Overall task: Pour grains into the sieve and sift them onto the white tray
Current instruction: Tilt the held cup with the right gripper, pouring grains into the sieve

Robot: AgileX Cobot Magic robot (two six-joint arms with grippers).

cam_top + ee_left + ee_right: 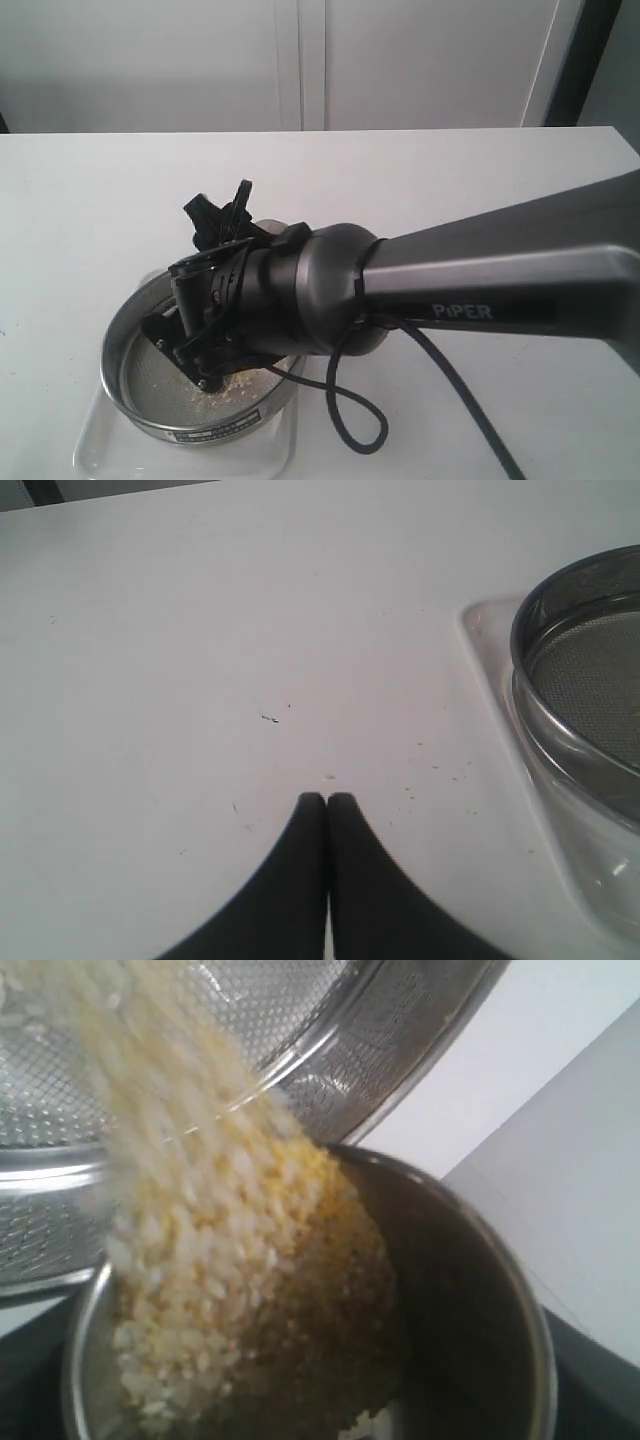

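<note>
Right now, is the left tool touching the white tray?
Apart. The left wrist view shows bare table between the shut left tool and the rim of the white tray.

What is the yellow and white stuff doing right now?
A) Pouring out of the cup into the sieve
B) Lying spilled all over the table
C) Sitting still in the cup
A: the grains are streaming out of the tipped cup towards the mesh of the sieve.

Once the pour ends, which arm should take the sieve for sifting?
Left, probably. The left gripper is shut and empty over bare table beside the sieve; the right gripper is tipping the steel cup, grains streaming out.
</note>
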